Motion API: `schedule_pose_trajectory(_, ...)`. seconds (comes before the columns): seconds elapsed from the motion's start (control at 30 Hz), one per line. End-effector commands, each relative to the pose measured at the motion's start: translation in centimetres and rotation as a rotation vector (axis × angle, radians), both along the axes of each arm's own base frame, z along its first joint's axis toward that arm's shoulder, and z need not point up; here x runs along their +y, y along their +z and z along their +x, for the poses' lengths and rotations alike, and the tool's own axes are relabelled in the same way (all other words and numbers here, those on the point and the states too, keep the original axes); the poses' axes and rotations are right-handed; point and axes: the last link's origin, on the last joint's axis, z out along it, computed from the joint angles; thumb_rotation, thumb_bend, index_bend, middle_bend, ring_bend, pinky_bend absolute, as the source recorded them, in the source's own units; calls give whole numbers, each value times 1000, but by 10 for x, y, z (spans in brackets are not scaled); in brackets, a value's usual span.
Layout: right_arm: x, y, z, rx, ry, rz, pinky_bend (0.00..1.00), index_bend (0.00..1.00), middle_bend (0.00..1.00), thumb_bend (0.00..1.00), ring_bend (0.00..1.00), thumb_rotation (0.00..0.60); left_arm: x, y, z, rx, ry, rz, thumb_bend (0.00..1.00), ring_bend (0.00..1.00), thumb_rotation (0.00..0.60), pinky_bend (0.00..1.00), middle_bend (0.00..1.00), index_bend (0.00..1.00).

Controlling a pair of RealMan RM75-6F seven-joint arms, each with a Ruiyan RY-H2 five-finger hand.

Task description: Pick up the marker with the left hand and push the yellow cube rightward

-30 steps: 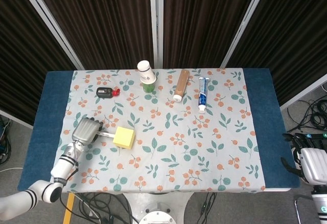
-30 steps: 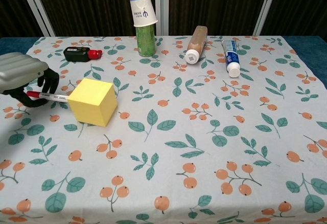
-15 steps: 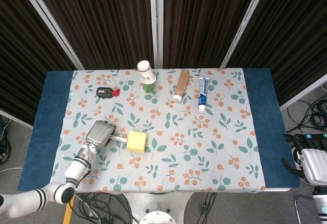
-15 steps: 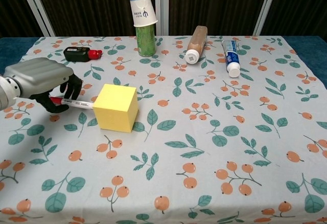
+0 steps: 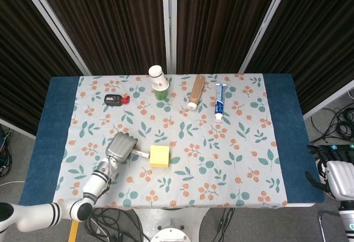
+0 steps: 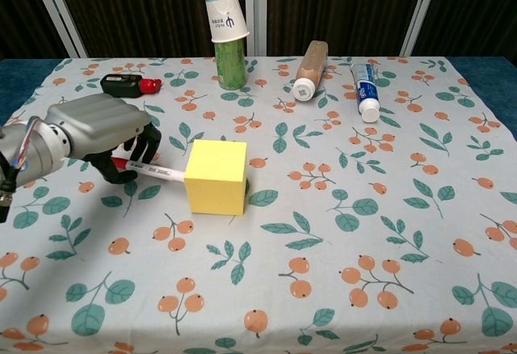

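The yellow cube (image 5: 160,156) (image 6: 216,176) sits on the floral cloth a little left of the table's middle. My left hand (image 5: 120,146) (image 6: 101,134) is just left of it, fingers curled around a marker (image 6: 155,171) (image 5: 140,153) with a white barrel and red end. The marker lies nearly level and its tip touches the cube's left face. My right hand (image 5: 336,175) shows only in the head view, off the table at the far right, holding nothing; its fingers are too unclear to read.
Along the back stand a green can capped by a paper cup (image 6: 228,35), a brown bottle on its side (image 6: 309,68), a toothpaste tube (image 6: 365,90) and a small black and red object (image 6: 126,86). Blue table edges (image 5: 52,126) flank the cloth.
My left hand has moved rightward with the marker, and the yellow cube has slid right ahead of the tip, turning slightly. The right hand has stayed put.
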Motion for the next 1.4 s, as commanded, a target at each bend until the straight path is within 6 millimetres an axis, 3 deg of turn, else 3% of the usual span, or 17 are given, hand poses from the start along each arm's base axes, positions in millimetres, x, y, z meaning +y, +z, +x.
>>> schedule_pose_trajectory(0.03,0,0,-1,-1,0,0,196,200,305,206,142,600,0,-1,8,-6,-8,1,412,460,600,554,642,647)
schedule_pose_trajectory(0.5,-1,0,1,1,16,3,196,199,305,206,142,600,-9,16,-14,46,35,30,412,461,600,554,641,640)
schedule_pose_trajectory(0.93,2,1,0,2,10,1,196,198,305,206,142,600,-15,-6,19,15,6,-36,413,460,600,562,641,640)
schedule_pose_trajectory(1.4,3,3,-1,5,0,1,196,196,306,207,142,600,-4,-25,58,5,-19,-45,414,461,600,565,641,640)
